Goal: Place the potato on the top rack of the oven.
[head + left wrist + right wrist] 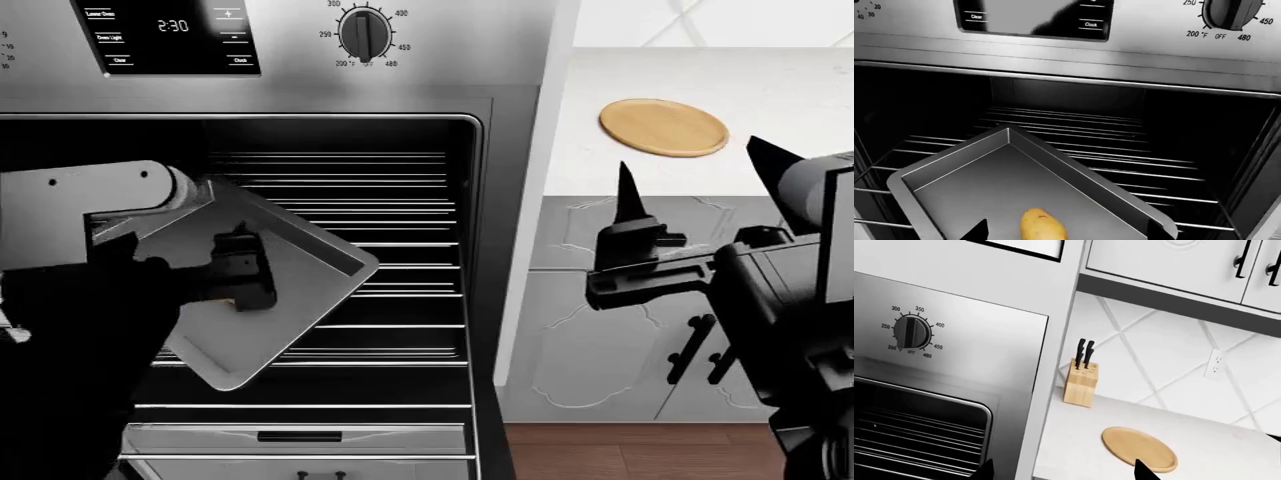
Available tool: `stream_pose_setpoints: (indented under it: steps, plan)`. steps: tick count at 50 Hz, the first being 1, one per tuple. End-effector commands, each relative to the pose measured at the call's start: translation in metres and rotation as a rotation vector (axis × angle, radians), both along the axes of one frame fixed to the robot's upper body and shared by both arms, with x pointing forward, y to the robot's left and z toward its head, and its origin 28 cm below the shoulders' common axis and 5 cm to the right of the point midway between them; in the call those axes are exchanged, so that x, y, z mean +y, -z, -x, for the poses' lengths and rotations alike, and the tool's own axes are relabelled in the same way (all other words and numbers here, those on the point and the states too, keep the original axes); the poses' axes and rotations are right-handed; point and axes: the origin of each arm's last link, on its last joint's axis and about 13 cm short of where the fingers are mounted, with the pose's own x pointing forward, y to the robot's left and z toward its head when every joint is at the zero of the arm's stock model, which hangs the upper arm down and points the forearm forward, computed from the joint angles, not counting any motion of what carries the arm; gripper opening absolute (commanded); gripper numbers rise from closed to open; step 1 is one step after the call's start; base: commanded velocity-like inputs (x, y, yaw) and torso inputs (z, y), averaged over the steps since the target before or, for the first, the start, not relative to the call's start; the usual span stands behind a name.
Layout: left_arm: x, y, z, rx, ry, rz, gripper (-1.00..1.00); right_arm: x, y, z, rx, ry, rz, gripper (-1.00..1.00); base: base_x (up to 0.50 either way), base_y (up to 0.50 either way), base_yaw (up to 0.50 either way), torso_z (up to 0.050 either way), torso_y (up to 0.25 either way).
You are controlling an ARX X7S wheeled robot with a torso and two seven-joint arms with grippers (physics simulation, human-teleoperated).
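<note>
Left claw (240,270): inside the open oven (507,140), apparently open over the potato (1043,226), though the grip itself is poorly shown.
Potato: over a grey baking tray (961,172) lying on the wire racks (400,250).
Right claw (694,190): released, idle outside.
Progress: near done; released onto the top rack.
Desk (1227,445): round wooden board (1139,448), knife block (1081,380).

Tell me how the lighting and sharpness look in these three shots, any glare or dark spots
Left wrist view: sharp, the oven steel shows soft streaked reflections, its cavity is near black, the potato is well lit on the tray. Head view: left arm is a dark mass with little detail. Right wrist view: bright, even light on the countertop, no blur.
</note>
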Motion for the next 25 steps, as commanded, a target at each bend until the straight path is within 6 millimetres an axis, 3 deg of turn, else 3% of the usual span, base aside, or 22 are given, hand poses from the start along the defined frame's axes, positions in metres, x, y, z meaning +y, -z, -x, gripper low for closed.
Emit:
stream_pose_setpoints:
  steps: [1, 25]
  plan:
    - [0.002, -0.008, 0.024, -0.043, 0.026, -0.015, 1.0, 0.003, -0.001, 0.014, -0.011, -0.003, -0.001, 1.0, 0.0, 0.0, 0.0, 0.0, 0.0]
    - [0.007, -0.018, 0.055, -0.104, 0.029, -0.014, 1.0, 0.004, -0.008, 0.035, -0.046, -0.002, -0.008, 1.0, 0.0, 0.0, 0.0, 0.0, 0.0]
